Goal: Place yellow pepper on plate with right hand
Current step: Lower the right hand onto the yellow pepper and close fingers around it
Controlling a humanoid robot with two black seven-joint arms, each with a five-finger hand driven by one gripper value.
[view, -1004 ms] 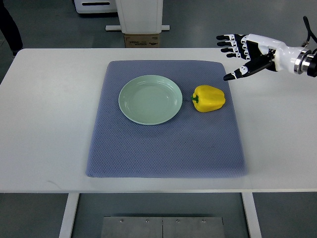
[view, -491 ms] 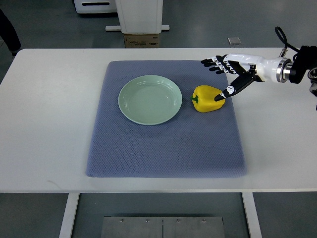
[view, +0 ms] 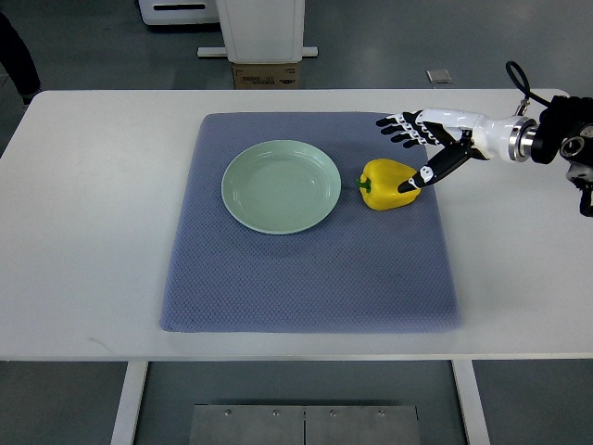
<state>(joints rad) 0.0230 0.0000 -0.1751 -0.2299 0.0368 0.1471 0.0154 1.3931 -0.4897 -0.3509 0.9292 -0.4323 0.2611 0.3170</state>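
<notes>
The plate (view: pixel 281 185) sits bare on the blue mat (view: pixel 310 269). The pepper (view: pixel 387 184) lies on the mat just right of it. The right hand (view: pixel 428 146) hangs over the pepper's right side, fingers spread, thumb at the pepper, gripping nothing. No legible writing.

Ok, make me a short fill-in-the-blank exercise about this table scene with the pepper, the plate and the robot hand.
1. The yellow pepper lies on the blue ____.
2. The plate holds ____.
3. The right hand has its fingers spread, and its thumb tip is at the pepper's ____ side in the picture.
4. The pepper's green stem points toward the ____.

Missing words: mat; nothing; right; plate
</notes>
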